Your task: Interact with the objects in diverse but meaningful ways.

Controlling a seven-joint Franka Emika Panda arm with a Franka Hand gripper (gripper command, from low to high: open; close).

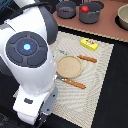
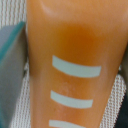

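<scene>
Bread loaf [image 2: 75,65] fills most of wrist view, scored | gripper finger seen at left edge, gripper part open | step: likely handling loaf | next: place near tan plate [image 1: 68,65], frame centre

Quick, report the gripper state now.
Gripper: part open; one finger is in view. The bread loaf fills most of the wrist view.

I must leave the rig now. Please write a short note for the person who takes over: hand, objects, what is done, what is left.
Hand: hidden behind the arm in the exterior view; the wrist view shows the golden scored bread loaf filling most of the frame and a grey gripper finger at the left edge, grip unclear.
Tan plate on the mat, orange-handled cutlery on both sides.
Yellow packet block near the mat's far edge.
Red tomato in a grey-blue pot.
Left: check the hand, then continue.
</scene>
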